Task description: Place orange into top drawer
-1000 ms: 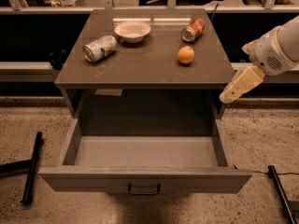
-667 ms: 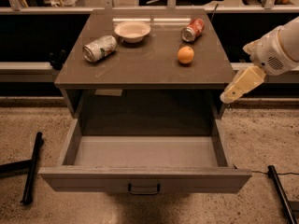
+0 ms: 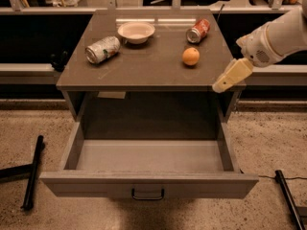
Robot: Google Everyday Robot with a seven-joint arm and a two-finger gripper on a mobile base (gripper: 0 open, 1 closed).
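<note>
**Orange on the table, drawer open, pick not yet made**

Camera view. You are looking down onto the front of a brown table with the top drawer pulled well out beneath it. The drawer's pale grey floor is bare, and its small dark handle sits centred on the front panel.

The orange rests on the table top, right of centre and toward the near half. It stands alone, touching nothing. A red soda can lies on its side just behind it. A pale bowl stands at the back centre, and a crushed silver can lies to the left.

The gripper hangs at the table's front right corner, over the edge, to the right of the orange and nearer to you than it. It is apart from the fruit, with bare table top between them. It carries nothing. From this angle it reads as one pale paddle, but the jaws are released. The white arm comes in from the right edge.

Progress, as a judgement:
- Done: the drawer is open and ready to receive the fruit.
- Left: reach in to the orange, grasp it, lift it, carry it forward over the table edge, lower it into the drawer and let go.

Mind the red can behind the fruit on the approach.
</note>
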